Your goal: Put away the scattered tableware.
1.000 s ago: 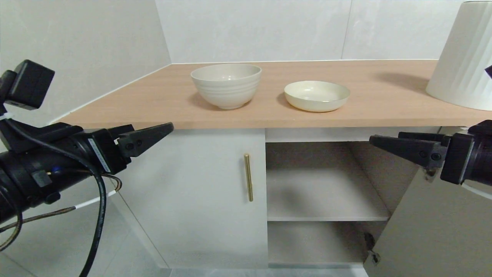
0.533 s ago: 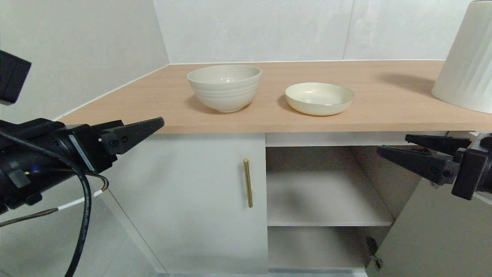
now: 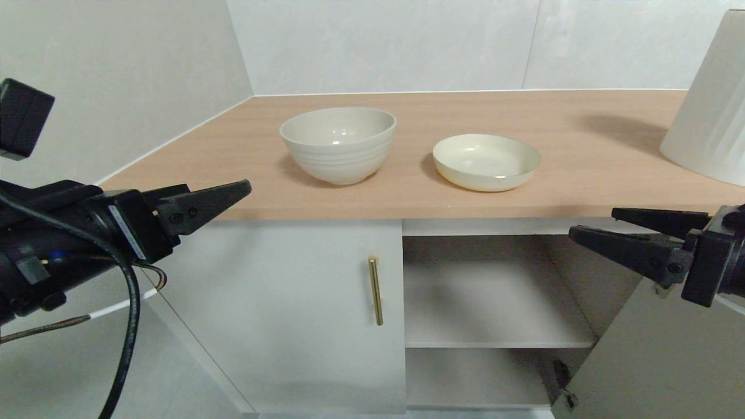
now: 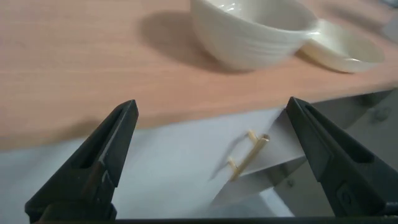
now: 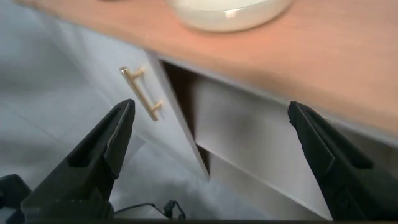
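Observation:
A deep ribbed cream bowl [image 3: 337,145] stands on the wooden counter [image 3: 244,169], with a shallow pale-yellow dish [image 3: 486,162] to its right. Both are upright and untouched. My left gripper [image 3: 224,189] hangs open and holds nothing, at the counter's front edge, left of the bowl and well short of it. The left wrist view shows the left gripper [image 4: 210,106] with the bowl [image 4: 249,31] and dish [image 4: 345,50] beyond. My right gripper [image 3: 592,223] is open and holds nothing, just below the counter edge, right of the dish. The right wrist view has the right gripper [image 5: 210,106] under the dish [image 5: 224,12].
Below the counter, the left cabinet door is closed and has a brass handle [image 3: 376,291]. The right door [image 3: 657,355] stands open near my right gripper, showing bare shelves [image 3: 495,302]. A tall white ribbed shade [image 3: 710,116] stands at the counter's far right.
The head camera has shifted, so the counter sits lower in the picture. Against the counter edge my left gripper has risen slightly. Both grippers stay open and the bowl and dish have not moved.

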